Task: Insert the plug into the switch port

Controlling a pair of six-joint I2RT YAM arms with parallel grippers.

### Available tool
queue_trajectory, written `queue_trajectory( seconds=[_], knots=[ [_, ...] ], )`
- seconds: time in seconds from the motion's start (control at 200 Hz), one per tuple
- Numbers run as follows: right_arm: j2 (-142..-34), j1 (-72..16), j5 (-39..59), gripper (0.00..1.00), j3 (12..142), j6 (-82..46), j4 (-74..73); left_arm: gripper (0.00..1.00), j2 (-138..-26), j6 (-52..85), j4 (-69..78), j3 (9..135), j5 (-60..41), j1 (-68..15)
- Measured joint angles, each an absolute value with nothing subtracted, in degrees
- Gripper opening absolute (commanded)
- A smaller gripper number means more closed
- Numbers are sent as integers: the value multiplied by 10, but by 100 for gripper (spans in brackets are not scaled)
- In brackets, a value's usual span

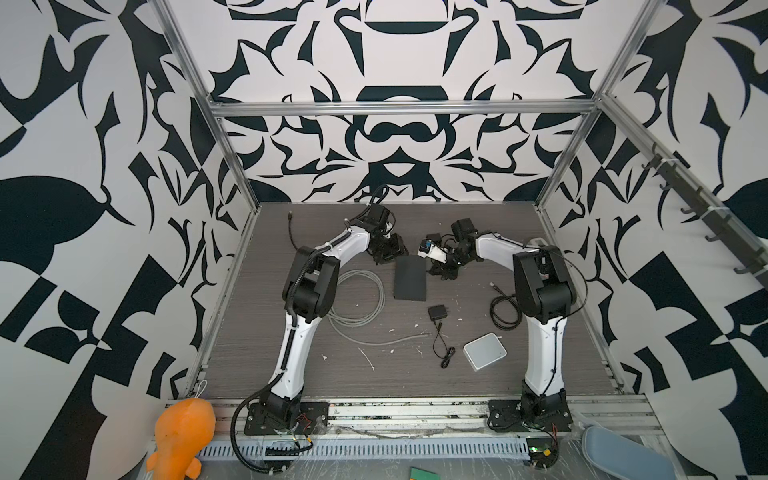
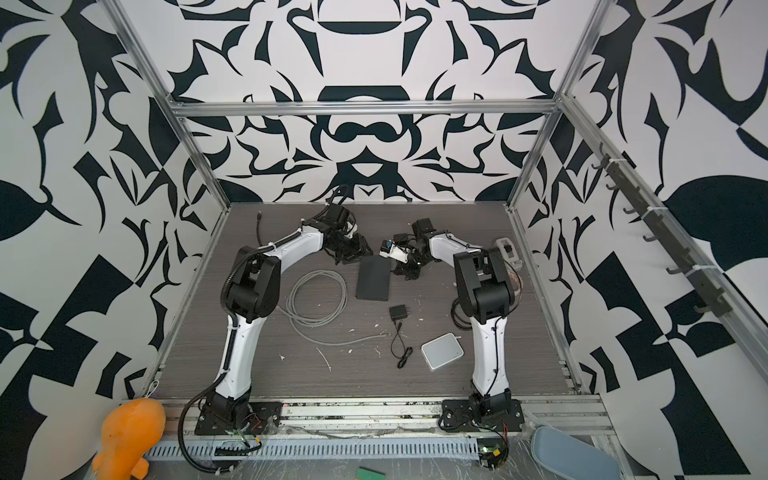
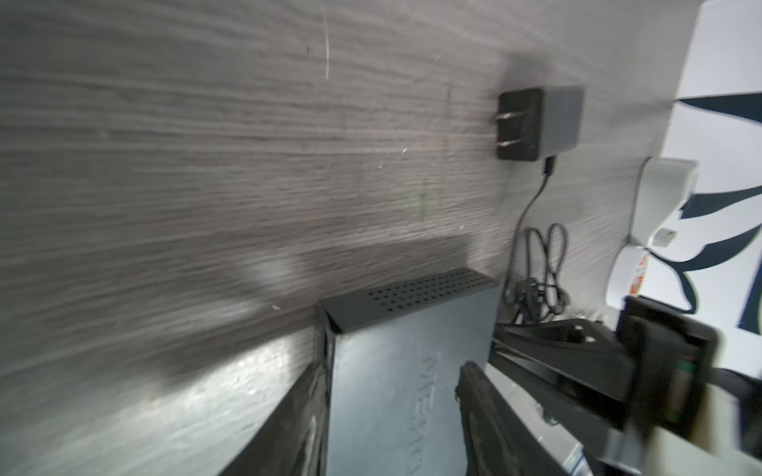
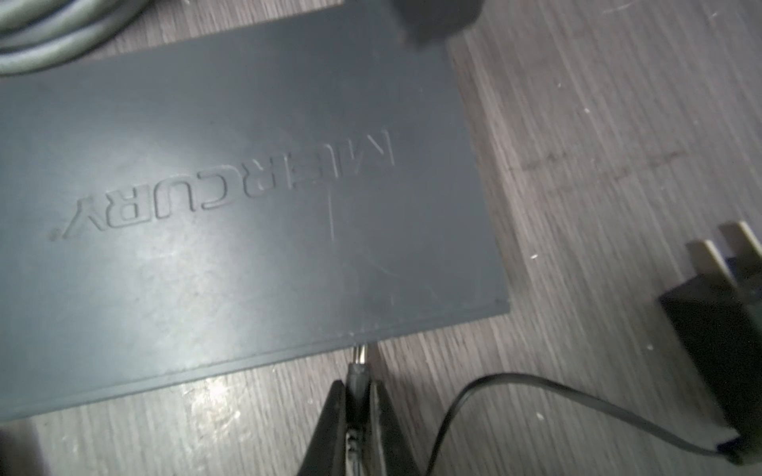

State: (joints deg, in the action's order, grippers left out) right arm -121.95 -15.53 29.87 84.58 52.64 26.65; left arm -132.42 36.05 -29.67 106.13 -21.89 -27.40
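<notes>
**A:** Where is the switch?
**B:** The switch lies flat on the table, mid-width and toward the far half. Its long axis runs near to far in both top views.

**A:** Right claw?
**B:** The right gripper is clamped on the plug, a black barrel type, held just behind its metal tip. The tip meets one long edge of the switch, close to an end. A little bare metal shows between sleeve and edge. In a top view this gripper sits at the switch's right long side.

**A:** Is it seated in the switch port?
**B:** Cannot tell. The switch port is hidden under the lid's lip on that edge.

**A:** Lead?
**B:** A thin black lead loops from the plug across the table toward a black two-prong adapter.

**A:** Left claw?
**B:** The left gripper is at the switch's far-left corner, with one of its fingers beside the left long side and the other over the top face. It is part open, so I read it as not gripping the switch.

**A:** Neighbours?
**B:** A grey cable coil lies just left of the switch, not touching it. A white box sits nearer, beside the right arm.
</notes>
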Motion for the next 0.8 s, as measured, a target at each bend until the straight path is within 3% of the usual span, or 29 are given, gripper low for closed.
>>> queue_trajectory(
  seconds=[0.8],
  knots=[
    [-1217, -170, 348, 11, 837, 540, 297, 55, -1364, 296, -361, 1144, -204, -248]
  ],
)
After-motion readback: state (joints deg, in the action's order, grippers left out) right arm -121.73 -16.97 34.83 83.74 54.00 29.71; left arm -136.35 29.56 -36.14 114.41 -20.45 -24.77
